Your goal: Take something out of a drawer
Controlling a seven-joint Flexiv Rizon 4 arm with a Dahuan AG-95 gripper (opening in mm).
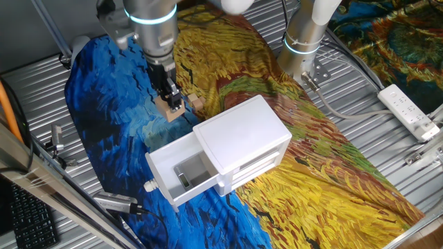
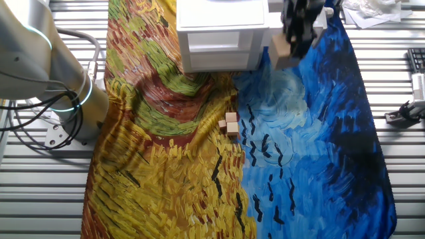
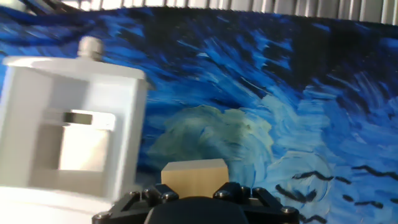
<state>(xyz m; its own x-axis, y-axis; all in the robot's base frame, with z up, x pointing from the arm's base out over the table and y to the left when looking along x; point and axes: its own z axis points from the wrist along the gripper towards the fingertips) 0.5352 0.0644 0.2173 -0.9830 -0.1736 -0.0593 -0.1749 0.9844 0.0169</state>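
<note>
We see the cabinet [image 1: 242,135] on the cloth [image 1: 332,173] covering the surface, w/ the drawer [image 1: 181,173] pulled out in front. A flat piece [image 1: 183,178] lies in the drawer. The hand [image 1: 169,97], behind the drawer, holds the block [image 1: 174,108] above the cloth. Small blocks [image 2: 230,124] lie beside it.

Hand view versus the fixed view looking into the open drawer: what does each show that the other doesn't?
Only the hand view shows the wooden block's front face close up, between the fingers. Only the fixed view shows the arm, the whole white cabinet, a power strip and loose blocks on the cloth. Both show the gripper holding the block, the open drawer, its knob and the grey metal piece inside.
</note>
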